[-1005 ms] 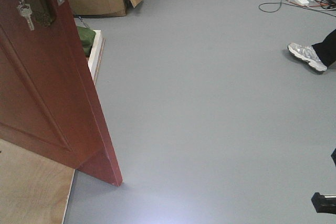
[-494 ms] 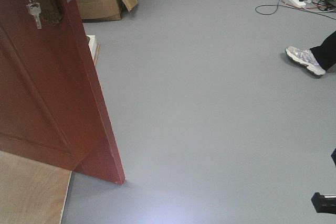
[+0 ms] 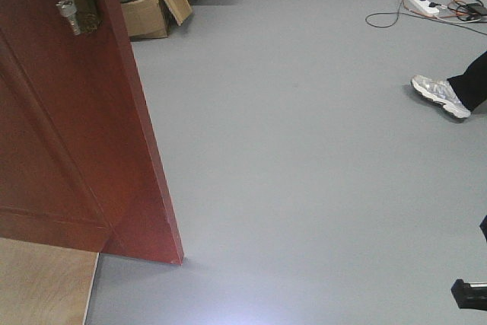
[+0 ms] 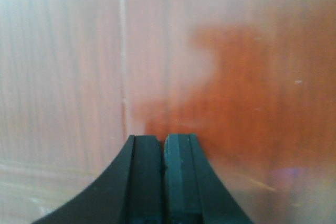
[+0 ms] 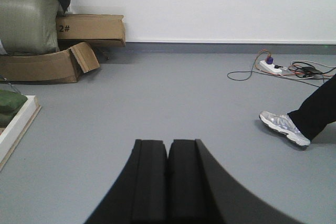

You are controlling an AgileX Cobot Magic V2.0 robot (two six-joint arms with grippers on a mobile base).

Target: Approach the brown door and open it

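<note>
Glossy reddish brown door point(image 3: 68, 127) (keys dangling)

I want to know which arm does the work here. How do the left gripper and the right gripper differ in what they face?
The left gripper faces the brown door from very near; the right gripper faces open grey floor. Glossy wood fills the left gripper's view; the right gripper's view reaches boxes, a power strip and a shoe. Both are shut and hold nothing.

Brown door point(image 3: 68, 127) blocking the left, open grey floor point(image 3: 304, 157) right of it, shoe point(image 3: 440, 95) at far right edge, cardboard box point(image 3: 152, 9) at top just right of the door
</note>
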